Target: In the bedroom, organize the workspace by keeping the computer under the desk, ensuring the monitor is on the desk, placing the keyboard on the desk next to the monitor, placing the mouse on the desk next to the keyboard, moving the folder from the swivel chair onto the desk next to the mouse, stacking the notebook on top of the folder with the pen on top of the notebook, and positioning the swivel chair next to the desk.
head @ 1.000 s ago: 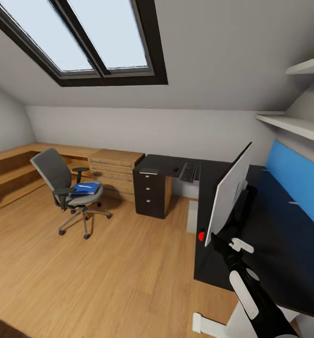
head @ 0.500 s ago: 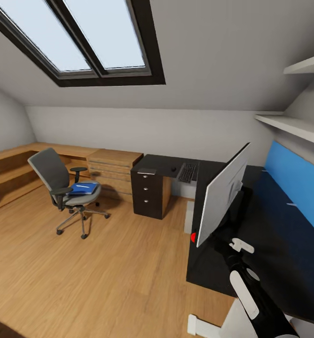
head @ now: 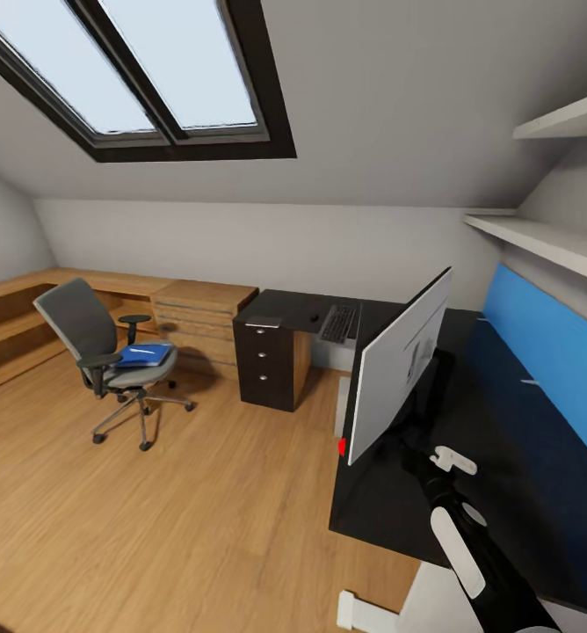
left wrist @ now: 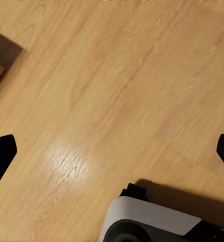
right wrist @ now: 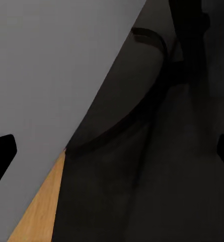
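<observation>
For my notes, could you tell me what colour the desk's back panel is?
Bright blue; the back panel shows best in the head view.

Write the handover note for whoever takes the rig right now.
Left gripper: open, over the floor.
Right gripper: open, by the monitor's stand.
The monitor stands on the desk. The pale case below is probably the computer. The keyboard and mouse lie on the desk, the notebook on the drawer cabinet. The folder, with the pen on it, lies on the swivel chair, away from the desk.
Done: monitor, likely computer. Left: all the rest.
</observation>
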